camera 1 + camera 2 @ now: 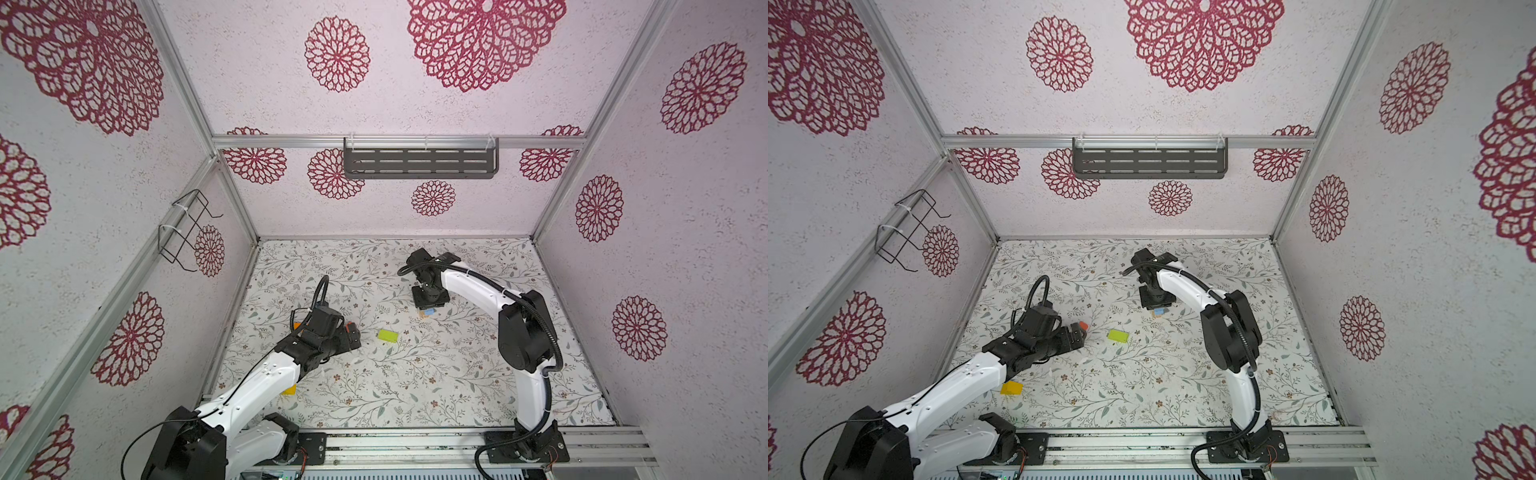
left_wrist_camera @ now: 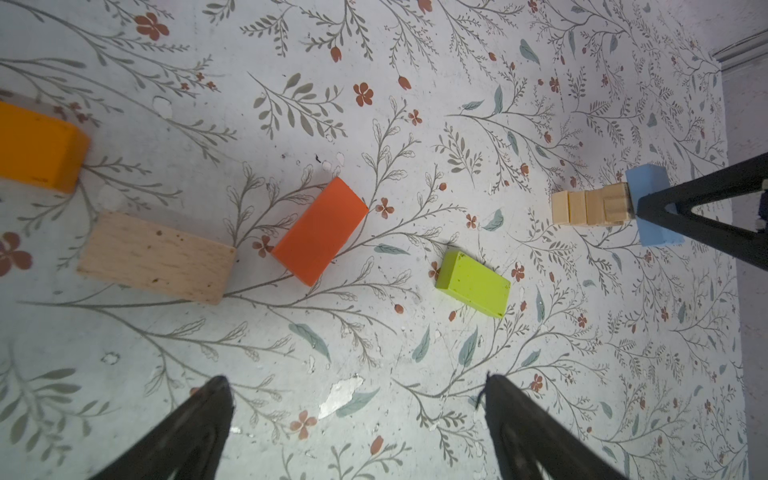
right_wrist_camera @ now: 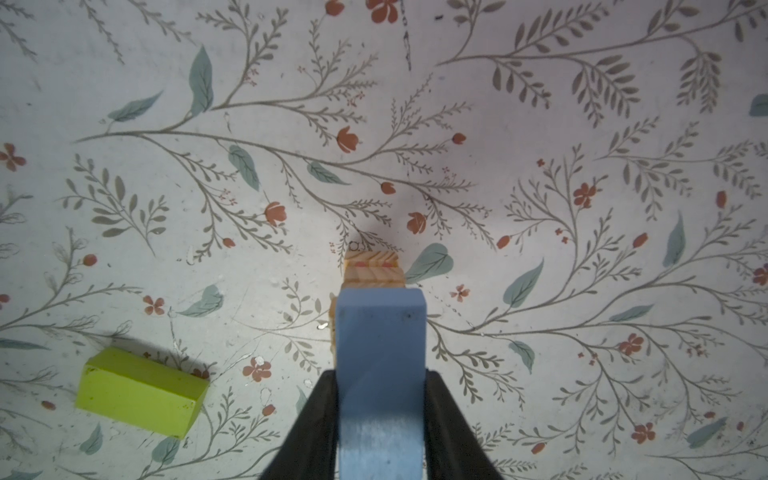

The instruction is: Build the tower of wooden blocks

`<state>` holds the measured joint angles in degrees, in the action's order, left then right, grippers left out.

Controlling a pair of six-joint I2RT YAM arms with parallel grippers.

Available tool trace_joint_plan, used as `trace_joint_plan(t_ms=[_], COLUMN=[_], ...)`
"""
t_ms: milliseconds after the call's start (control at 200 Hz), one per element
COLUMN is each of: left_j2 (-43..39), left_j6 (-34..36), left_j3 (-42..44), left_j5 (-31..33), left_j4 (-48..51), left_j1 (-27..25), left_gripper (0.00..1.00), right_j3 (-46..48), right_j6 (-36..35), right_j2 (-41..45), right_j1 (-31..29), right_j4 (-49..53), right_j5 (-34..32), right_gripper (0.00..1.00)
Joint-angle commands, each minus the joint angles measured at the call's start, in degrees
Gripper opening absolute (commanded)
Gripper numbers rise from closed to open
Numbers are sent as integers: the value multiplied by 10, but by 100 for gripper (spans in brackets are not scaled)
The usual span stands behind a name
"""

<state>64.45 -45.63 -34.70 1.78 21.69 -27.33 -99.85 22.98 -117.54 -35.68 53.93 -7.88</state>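
Nearest, at the left, lies a yellow block. Just beyond it my left gripper hangs spread wide and empty over the table, with an orange bar, a plain bar and a red-orange bar lying flat close by and a green bar alone near the middle. Farther, a little right of centre, my right gripper is clamped on the blue bar, directly over the tower of plain cubes; I cannot tell whether it rests on them.
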Motion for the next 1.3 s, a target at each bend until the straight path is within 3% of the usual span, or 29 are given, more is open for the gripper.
trace_joint_plan(t_ms=[0,1296], left_j2=[-3,-6], left_j6=[3,-1], left_j3=[6,12], left_j5=[-1,-3], left_j4=[-7,-6], left_j1=[4,4], left_gripper=[97,97], right_j3=[-21,3], right_j6=[2,5], right_j2=[32,40], right_j1=[-4,-5], right_j4=[12,-8], right_j5=[-17,2], right_gripper=[34,33])
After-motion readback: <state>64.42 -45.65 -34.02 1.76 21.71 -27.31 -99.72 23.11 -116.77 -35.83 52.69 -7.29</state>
